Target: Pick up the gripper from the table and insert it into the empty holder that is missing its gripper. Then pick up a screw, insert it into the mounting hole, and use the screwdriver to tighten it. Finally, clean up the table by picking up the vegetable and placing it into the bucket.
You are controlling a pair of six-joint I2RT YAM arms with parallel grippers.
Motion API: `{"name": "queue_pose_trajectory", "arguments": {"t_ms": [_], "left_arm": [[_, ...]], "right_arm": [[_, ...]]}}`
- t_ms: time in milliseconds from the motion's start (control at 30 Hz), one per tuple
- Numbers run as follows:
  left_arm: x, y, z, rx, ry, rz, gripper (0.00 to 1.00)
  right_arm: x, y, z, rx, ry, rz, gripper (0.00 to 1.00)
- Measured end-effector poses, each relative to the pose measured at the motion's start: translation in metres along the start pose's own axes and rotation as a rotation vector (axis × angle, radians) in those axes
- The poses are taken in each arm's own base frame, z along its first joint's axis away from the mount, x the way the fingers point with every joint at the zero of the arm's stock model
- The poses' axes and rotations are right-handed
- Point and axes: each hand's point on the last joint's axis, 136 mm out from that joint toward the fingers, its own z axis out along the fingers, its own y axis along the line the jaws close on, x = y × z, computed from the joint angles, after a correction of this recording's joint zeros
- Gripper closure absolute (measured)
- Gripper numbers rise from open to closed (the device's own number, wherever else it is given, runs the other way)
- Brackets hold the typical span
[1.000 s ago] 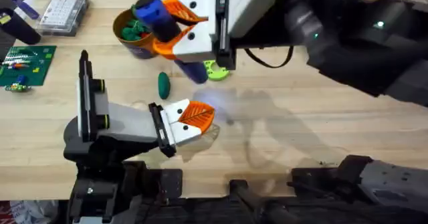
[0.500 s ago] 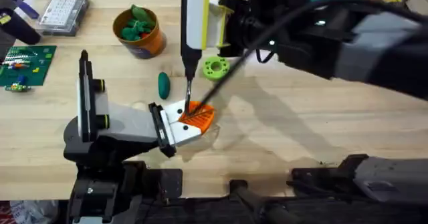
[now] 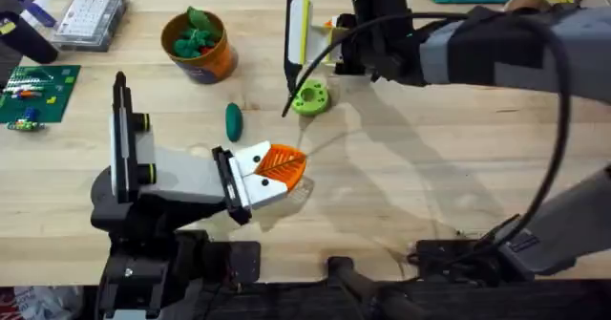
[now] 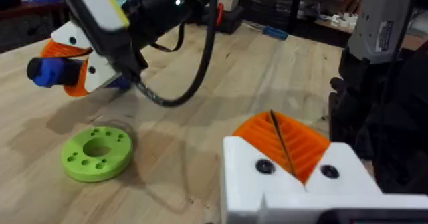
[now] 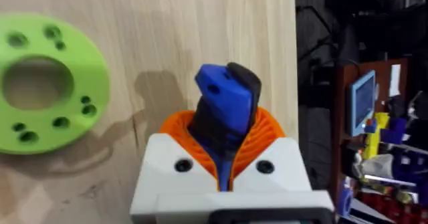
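Beside the lime ring (image 3: 309, 98), my right gripper (image 5: 224, 160) is clamping the screwdriver (image 5: 227, 103); vegetable (image 3: 234, 119) is lying nearer my left gripper (image 4: 284, 160), whose pads are meeting empty.

The screwdriver (image 5: 226, 100) has a bright blue handle between orange ribbed pads (image 5: 267, 134) on white fingers. The ring (image 3: 310, 97) is lime green, the vegetable (image 3: 234, 119) dark green. At ten o'clock, the orange-yellow bucket (image 3: 216, 62) bears a dark blue mark. The table (image 3: 430, 167) is pale plank-grained wood.
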Motion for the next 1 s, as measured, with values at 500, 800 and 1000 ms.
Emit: {"name": "queue_pose_trajectory", "arguments": {"t_ms": [500,800,1000], "left_arm": [[0.000,0.000,0.000,0.000,0.000,-0.001,0.988],[0.000,0.000,0.000,0.000,0.000,0.000,0.988],[0.000,0.000,0.000,0.000,0.000,-0.001,0.988]], "right_arm": [[0.048,0.019,0.041,-0.047,0.099,-0.274,0.952],[0.049,0.021,0.041,-0.066,0.099,-0.324,0.952],[0.049,0.021,0.041,-0.070,0.100,-0.329,0.952]]}}
